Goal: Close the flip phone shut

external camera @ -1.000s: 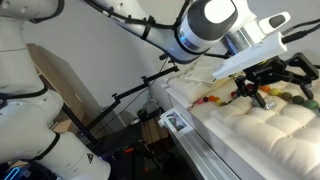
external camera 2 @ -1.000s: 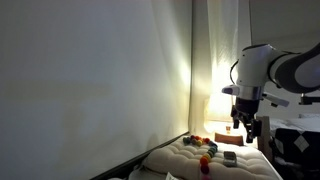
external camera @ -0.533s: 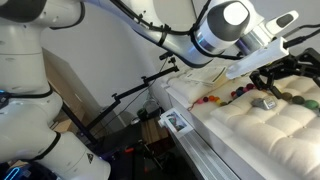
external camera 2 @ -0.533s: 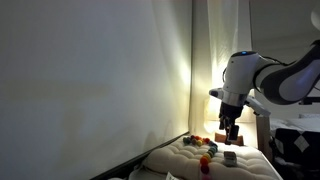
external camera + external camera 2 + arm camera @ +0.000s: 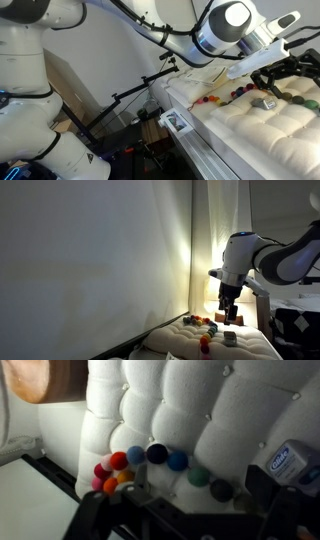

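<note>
gripper (image 5: 231, 317) near the floss box (image 5: 266, 102), jaws spread apart
floss box lies on the tufted cushion (image 5: 250, 128) near the coloured balls (image 5: 150, 458); an off-centre push could skid it across the padding.

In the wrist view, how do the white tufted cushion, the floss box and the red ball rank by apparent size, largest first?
1. white tufted cushion, fills most of the view
2. floss box, partly cut off at the edge
3. red ball

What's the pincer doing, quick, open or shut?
Pincer: open, holding nothing; the floss box lies free on the white cushion.
</note>
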